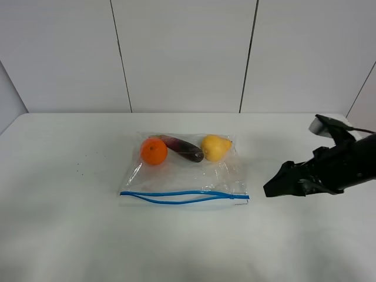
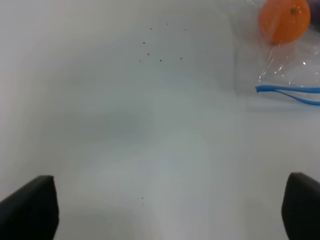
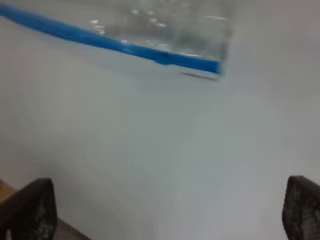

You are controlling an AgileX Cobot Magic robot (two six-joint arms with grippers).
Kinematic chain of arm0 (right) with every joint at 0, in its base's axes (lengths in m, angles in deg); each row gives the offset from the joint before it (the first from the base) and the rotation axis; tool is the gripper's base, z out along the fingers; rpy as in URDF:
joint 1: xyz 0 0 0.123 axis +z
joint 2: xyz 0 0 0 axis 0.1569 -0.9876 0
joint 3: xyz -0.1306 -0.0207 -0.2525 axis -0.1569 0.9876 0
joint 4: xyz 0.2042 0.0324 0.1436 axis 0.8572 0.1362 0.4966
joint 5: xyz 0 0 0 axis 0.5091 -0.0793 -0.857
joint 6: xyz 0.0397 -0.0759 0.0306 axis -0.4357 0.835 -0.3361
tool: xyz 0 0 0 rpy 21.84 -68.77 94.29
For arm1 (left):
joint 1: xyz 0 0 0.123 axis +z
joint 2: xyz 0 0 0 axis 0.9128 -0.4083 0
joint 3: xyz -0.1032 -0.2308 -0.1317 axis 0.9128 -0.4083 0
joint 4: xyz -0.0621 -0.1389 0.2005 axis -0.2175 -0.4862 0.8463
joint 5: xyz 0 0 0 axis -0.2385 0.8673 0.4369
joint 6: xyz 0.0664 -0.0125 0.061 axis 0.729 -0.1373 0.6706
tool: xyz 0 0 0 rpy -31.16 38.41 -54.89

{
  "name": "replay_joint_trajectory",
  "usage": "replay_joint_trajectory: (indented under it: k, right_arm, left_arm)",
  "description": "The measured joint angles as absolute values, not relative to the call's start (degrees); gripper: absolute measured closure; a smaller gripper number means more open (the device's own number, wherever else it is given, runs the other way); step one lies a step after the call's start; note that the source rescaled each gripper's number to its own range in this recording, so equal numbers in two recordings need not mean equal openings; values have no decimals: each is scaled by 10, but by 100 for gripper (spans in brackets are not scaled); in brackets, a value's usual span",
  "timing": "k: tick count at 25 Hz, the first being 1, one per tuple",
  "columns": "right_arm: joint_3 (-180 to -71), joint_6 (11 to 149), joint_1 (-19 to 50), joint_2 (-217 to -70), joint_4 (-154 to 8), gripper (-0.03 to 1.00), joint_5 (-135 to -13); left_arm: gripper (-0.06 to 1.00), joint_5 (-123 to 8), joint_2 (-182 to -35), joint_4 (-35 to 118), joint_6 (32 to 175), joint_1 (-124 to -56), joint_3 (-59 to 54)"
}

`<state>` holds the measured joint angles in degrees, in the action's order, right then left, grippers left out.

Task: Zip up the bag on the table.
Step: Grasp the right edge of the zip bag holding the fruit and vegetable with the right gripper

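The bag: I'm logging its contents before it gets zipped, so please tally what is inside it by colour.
Orange: 1, the orange
Purple: 1, the eggplant
Yellow: 1, the pear
Total inside the bag: 3

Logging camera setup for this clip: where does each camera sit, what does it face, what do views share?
Exterior high: high up, looking down on table and bag; right gripper shows at the right.
Left wrist: above bare table; left gripper open, orange at the edge.
Right wrist: low, facing the end of the zipper strip; open fingertips show.
Shared: all three see the zipper strip.
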<state>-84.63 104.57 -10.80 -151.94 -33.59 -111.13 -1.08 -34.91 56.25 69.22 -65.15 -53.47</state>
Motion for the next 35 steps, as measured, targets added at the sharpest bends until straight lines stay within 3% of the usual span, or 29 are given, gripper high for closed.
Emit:
replay_joint_trajectory:
  k: [8, 16, 26, 35]
  right_arm:
    - [-872, 1247, -190, -1707, -170, -3, -1194]
    - [-965, 1296, -206, -1844, -118, -3, -1311]
    - [-988, 1317, -206, -1877, -115, -3, -1308]
    - [-988, 1297, -206, -1877, -120, -3, -1224]
  left_arm:
    - [-6, -11, -349, 562, 692, -651, -535]
    - [-6, -11, -349, 562, 692, -651, -535]
    - [-6, -11, -349, 562, 692, -651, -535]
    - [-6, -11, -349, 562, 692, -651, -535]
